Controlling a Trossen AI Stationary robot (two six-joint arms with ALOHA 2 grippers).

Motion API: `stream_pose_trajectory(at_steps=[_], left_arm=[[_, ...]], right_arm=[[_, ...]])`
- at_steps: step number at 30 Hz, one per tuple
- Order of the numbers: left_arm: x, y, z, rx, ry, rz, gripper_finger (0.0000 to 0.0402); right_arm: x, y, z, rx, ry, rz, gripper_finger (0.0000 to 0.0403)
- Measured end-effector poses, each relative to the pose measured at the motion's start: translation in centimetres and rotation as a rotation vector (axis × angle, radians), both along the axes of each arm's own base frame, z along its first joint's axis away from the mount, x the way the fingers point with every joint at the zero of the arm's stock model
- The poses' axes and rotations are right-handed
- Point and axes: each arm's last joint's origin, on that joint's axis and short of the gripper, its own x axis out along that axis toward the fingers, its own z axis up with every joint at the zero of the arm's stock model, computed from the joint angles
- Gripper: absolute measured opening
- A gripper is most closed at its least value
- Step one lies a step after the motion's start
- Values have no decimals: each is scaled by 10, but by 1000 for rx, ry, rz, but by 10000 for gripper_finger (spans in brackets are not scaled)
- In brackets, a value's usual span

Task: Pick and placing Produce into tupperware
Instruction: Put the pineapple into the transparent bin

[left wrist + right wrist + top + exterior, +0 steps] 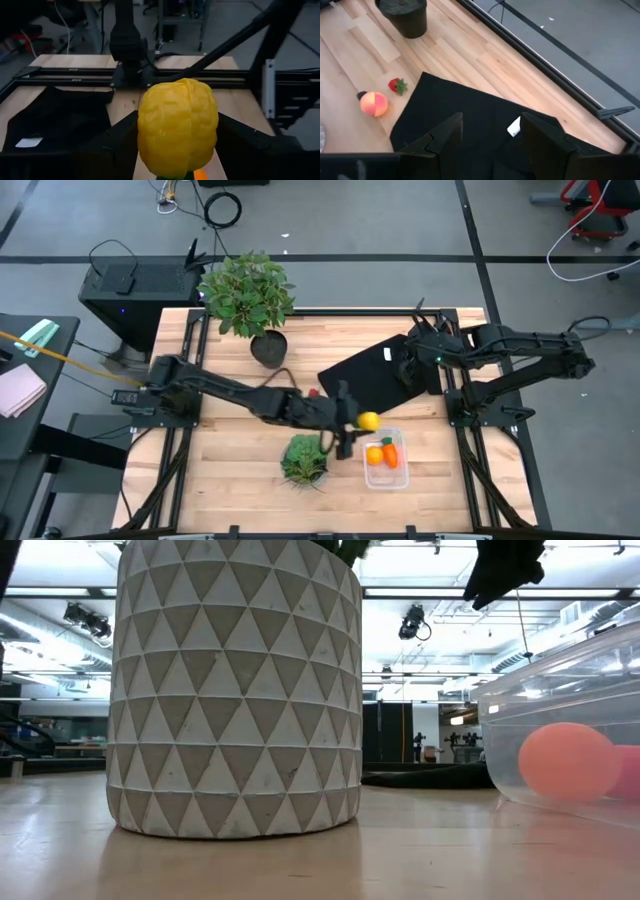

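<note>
Two arms were at your table. Your left gripper (360, 423) reached across the middle and held the yellow piece (369, 421) between its fingers, squeezed from both sides. In the left wrist view the yellow piece (177, 127) filled the gap between the two dark fingers (115, 145). It hung in the air just beside the back edge of the box (386, 479), a bit above it.

You could see the carrot (390, 453) and the orange ball (374, 456) lying in the box, touching each other. In the low view a pinkish orange ball (568, 762) showed through the clear wall of the box (560, 690).

Your right gripper (412, 366) waited over the black cloth (370, 380) near the back right of the table. Its fingers (447, 132) stood apart with nothing between them.

In the right wrist view the peach ball (374, 104) and the tiny red piece (396, 86) lay on the wood just beside the cloth (470, 120), close to each other but not touching. From above, the red piece (313, 392) peeked out beside the left arm.

A small green plant sat on the table just left of the box. The potted plant (248, 298) stood at the back. A white patterned pot (236, 690) stood close in the low view.
</note>
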Motion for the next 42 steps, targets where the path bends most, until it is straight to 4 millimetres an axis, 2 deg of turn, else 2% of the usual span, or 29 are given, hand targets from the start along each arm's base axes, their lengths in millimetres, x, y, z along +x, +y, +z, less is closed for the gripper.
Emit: stream_pose_trajectory(at_steps=[5, 9, 16, 22, 28, 35, 42], left_arm=[[33, -10, -4, -22, -2, -38, 232], [46, -17, -12, -63, 44, -56, 229], [48, -30, -26, -171, 96, -76, 234], [53, -32, -38, -283, 125, -102, 229], [65, -38, -66, -355, 147, -152, 234], [69, -39, -73, -324, 132, -164, 227], [72, -27, -72, -292, 110, -157, 235]], right_arm=[[-1, -5, 0, -16, 18, -8, 205], [-2, -9, -1, -29, 44, -9, 205], [-4, -13, -1, -52, 77, 1, 205], [-4, -13, -1, -54, 77, 0, 205], [-4, -13, -1, -52, 78, 3, 205], [-4, -13, -1, -41, 77, 13, 205], [-4, -13, -1, -38, 75, 10, 205]])
